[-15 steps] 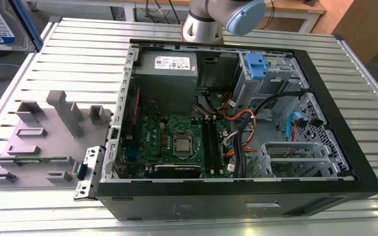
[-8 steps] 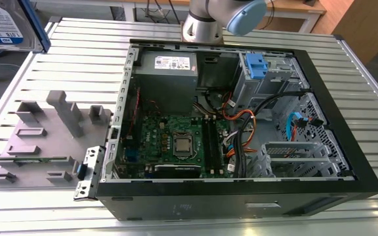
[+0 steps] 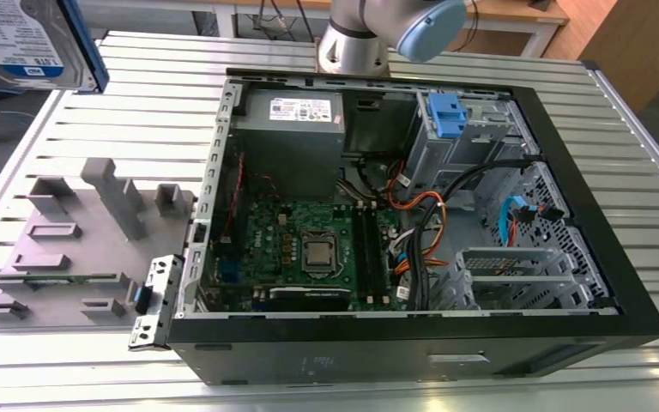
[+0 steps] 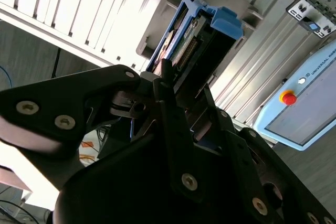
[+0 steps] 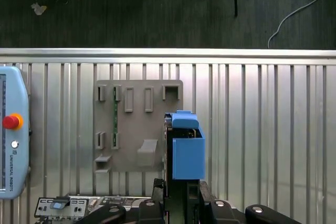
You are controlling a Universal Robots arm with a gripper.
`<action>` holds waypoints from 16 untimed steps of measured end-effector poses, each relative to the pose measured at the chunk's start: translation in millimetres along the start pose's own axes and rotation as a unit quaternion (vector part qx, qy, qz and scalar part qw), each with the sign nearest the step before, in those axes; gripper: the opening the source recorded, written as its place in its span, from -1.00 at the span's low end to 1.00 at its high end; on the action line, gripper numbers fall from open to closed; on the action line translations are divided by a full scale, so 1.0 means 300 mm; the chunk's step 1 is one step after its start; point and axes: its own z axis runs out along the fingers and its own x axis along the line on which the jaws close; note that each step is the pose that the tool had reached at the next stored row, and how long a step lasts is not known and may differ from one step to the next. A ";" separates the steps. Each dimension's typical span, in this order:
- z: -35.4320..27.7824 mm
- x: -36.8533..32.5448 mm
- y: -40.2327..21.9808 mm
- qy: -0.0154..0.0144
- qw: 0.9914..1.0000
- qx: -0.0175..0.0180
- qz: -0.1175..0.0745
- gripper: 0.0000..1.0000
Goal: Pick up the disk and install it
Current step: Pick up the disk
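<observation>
Gripping the disk (image 4: 185,51) in the gripper (image 4: 184,93), clenched tight on its blue-framed edges in both wrist views. Hanging above the edge of the grey fixture plate (image 5: 137,109) on the ribbed metal table (image 5: 262,129). Showing at the exterior view's upper left, label outward, well apart from the open computer case (image 3: 421,365) at centre frame.

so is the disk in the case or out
Out. The gripper is shut on the disk, holding it in the air over the slatted table, well clear of the open computer case.
</observation>
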 end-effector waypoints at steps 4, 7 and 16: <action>0.000 -0.001 -0.036 0.000 1.000 0.000 0.000 -0.30; 0.000 -0.001 -0.063 0.000 1.000 0.000 0.000 -0.30; 0.000 -0.002 -0.136 -0.001 1.000 0.000 0.000 -0.30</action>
